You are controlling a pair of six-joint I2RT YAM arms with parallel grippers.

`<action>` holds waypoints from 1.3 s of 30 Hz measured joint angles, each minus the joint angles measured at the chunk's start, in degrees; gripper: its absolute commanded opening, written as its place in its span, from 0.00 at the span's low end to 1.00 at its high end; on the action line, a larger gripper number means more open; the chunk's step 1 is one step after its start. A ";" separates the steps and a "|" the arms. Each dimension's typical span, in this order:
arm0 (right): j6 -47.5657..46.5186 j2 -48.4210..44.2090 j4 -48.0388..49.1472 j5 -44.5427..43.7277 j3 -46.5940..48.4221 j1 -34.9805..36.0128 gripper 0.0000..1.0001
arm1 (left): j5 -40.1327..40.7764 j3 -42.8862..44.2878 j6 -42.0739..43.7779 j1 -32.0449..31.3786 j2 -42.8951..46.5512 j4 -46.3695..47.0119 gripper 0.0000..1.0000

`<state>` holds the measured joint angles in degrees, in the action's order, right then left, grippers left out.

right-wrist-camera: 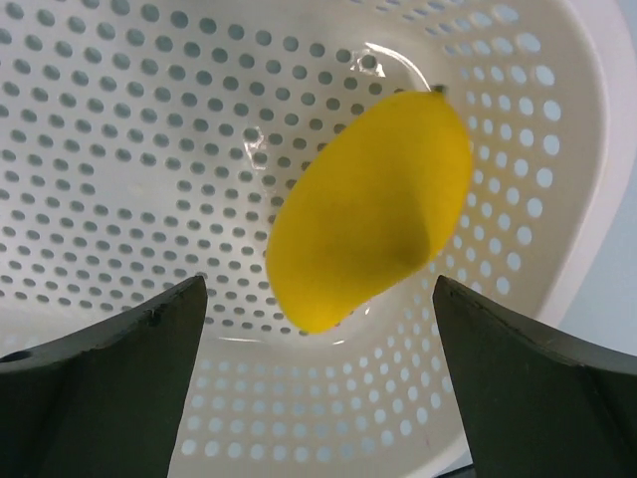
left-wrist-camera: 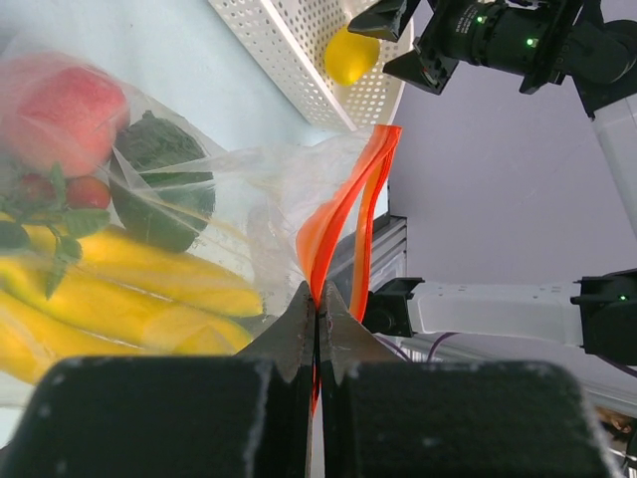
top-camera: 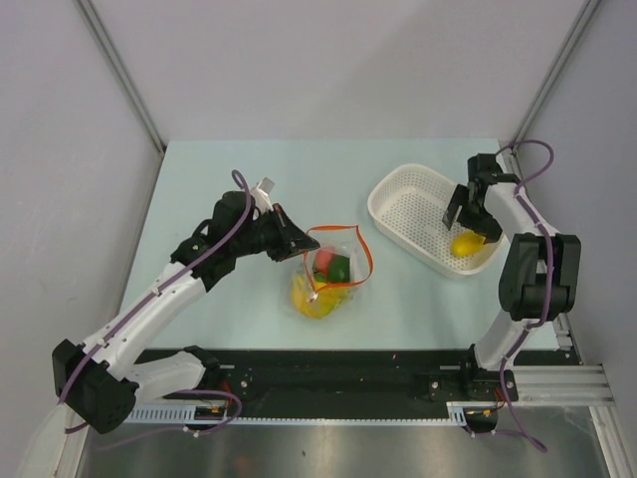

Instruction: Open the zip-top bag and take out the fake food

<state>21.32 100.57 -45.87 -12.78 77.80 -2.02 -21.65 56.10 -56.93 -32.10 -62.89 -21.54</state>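
The clear zip-top bag [top-camera: 328, 274] lies mid-table with its red zip strip [top-camera: 363, 251] spread open. My left gripper [top-camera: 296, 242] is shut on the strip at the bag's left corner; the left wrist view shows the strip [left-wrist-camera: 343, 214] pinched between the fingertips. Inside are a yellow banana bunch [left-wrist-camera: 109, 289], a dark green vegetable [left-wrist-camera: 159, 184] and a red piece [left-wrist-camera: 60, 110]. My right gripper [top-camera: 466, 221] is open above the white basket [top-camera: 403, 199], with the yellow lemon-like fruit [right-wrist-camera: 373, 204] lying loose in the basket below it.
The white perforated basket stands at the back right, its rim [left-wrist-camera: 274, 55] also shows in the left wrist view. A black rail [top-camera: 338, 373] runs along the table's near edge. Grey walls enclose the table.
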 measured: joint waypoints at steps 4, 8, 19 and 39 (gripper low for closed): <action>0.83 -1.81 -1.66 -0.83 0.00 2.78 1.00 | 0.46 1.09 0.52 0.00 0.00 -0.76 0.00; 3.30 -7.39 -4.28 0.31 0.00 8.04 1.00 | 0.50 1.49 0.59 0.00 0.44 -0.81 0.00; 16.31 -25.75 -9.62 2.38 2.58 34.51 0.83 | 0.57 -4.70 -3.13 0.00 2.97 3.48 0.00; 26.10 -21.42 -10.34 0.87 8.59 50.73 0.38 | 4.98 -6.80 -8.48 -0.13 1.75 9.14 0.00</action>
<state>47.42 79.15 -56.21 -11.90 86.39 48.71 -16.67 49.30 -65.41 -32.23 -61.14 -12.40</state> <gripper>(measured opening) 0.430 0.005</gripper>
